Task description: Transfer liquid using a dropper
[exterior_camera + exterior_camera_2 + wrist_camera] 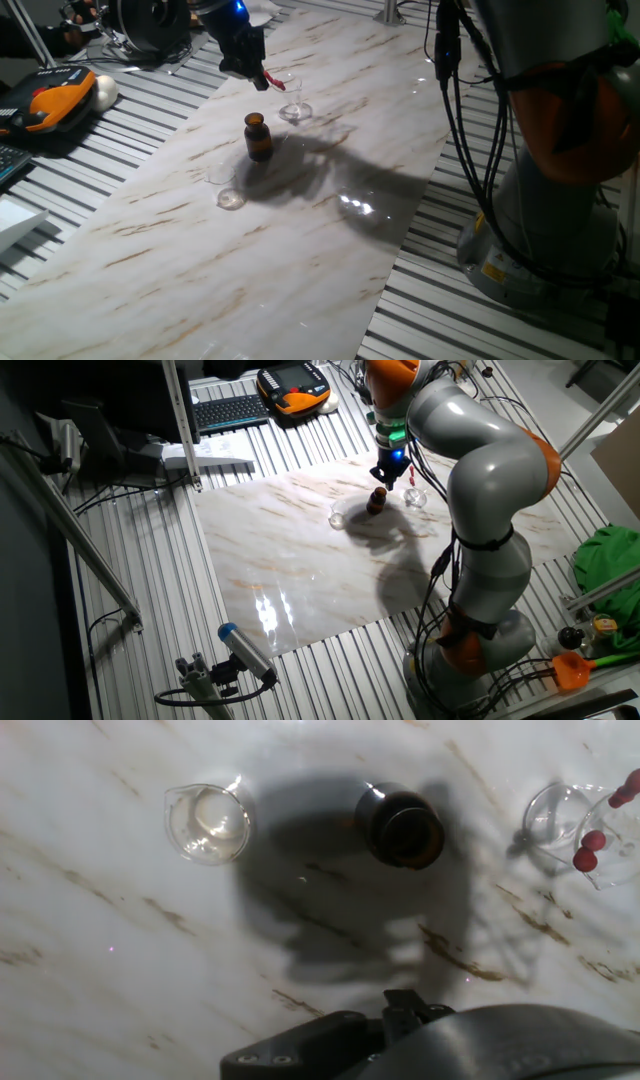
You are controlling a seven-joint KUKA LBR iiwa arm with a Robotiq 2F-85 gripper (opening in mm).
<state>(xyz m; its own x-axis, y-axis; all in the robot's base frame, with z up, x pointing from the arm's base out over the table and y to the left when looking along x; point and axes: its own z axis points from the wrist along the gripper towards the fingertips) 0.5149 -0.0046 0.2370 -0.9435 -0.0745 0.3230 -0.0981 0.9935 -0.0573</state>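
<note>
While the small round amber glass bottle [258,136] stands upright and uncapped on the glossy veined marble-patterned tabletop [300,250], a clear spouted glass beaker [228,186] is seen beside it. A second clear glass beaker [292,98] is in plain view near the black gripper [262,78], where a red-bulbed dropper [272,81] is glimpsed; whether the fingers grip it cannot be told.

Bottle [404,824] between two beakers [208,822]

1. The KUKA iiwa arm [490,470] has rounded grey links with orange bands at the joints.
2. Black cables [470,150] hang along its side.
3. A blue light [398,456] glows near the wrist.
4. The gripper [245,60] is black.
</note>
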